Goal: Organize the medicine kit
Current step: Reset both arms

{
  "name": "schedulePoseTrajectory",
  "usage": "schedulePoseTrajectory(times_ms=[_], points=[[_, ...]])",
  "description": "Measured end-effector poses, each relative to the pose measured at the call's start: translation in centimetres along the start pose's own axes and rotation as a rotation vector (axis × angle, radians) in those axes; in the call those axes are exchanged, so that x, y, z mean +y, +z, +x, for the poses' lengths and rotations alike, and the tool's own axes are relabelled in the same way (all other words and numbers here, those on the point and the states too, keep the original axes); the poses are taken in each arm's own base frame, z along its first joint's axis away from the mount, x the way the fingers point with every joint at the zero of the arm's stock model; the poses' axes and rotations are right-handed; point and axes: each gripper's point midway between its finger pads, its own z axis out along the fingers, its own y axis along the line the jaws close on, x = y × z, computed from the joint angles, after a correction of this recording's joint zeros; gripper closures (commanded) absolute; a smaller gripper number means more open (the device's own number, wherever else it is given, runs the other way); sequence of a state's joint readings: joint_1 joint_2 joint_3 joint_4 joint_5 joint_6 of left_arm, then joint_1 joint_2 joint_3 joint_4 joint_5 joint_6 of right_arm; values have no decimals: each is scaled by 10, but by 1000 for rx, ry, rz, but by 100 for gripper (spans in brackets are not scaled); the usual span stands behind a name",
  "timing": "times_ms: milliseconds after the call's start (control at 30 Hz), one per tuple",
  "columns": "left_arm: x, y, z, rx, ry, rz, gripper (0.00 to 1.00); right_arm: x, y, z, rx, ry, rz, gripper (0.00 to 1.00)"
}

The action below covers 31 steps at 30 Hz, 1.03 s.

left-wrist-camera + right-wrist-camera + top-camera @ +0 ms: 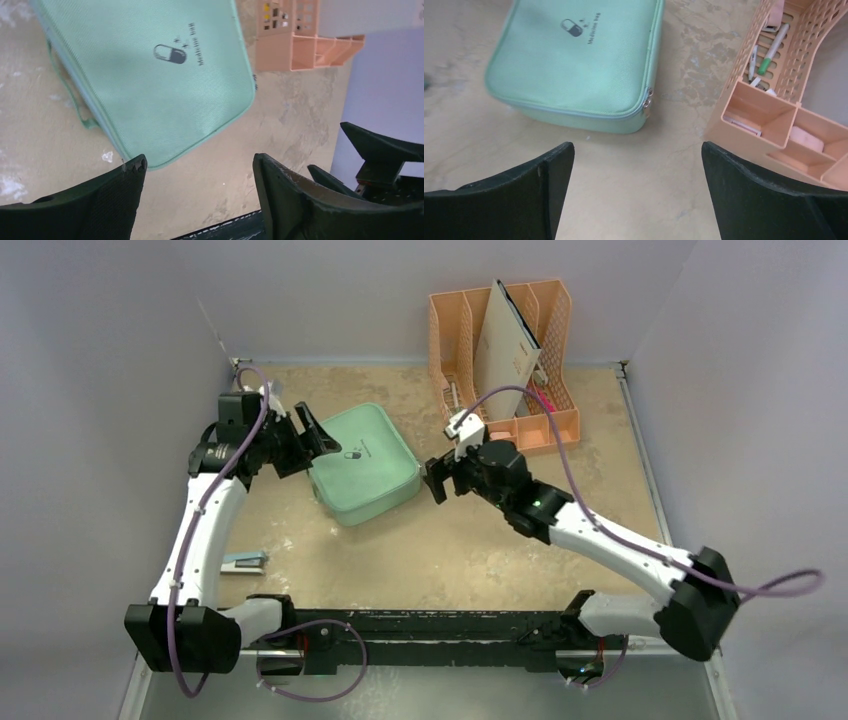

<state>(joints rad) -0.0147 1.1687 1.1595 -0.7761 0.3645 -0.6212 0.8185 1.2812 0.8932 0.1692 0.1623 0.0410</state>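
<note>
While the medicine kit (363, 465) lies zipped shut on the table (450, 550), I see my left pincer (315, 445) and right pincer (435, 480) both spread wide, gripping nothing.

Probably a robotics lab cell: plain pale walls (100, 340) box in a mottled tabletop (450, 550) and mounting rail (440, 625).

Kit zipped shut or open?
Shut. The kit lies flat with its lid down; the zipper runs closed along the edge, pulls together at the corner.
</note>
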Motion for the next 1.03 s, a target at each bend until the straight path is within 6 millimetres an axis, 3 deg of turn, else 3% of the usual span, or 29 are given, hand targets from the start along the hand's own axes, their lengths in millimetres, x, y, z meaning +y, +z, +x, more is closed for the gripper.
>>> schedulePoseTrajectory(times_ms=[267, 433, 533, 600, 800, 1033], points=[[-50, -22, 1, 20, 201, 274, 17, -2, -94, -35, -13, 159, -12, 1], [-83, -58, 13, -53, 321, 485, 15, -22, -138, -43, -44, 305, 96, 1], [-90, -78, 24, -106, 383, 559, 14, -29, -151, -35, -29, 349, 138, 1], [-89, -81, 30, -124, 403, 581, 14, -32, -156, -30, -15, 366, 160, 1], [-71, -64, 48, -89, 379, 575, 13, -36, -159, -16, 32, 393, 200, 1], [-65, -53, 51, -65, 363, 565, 12, -40, -161, -11, 47, 407, 227, 1]])
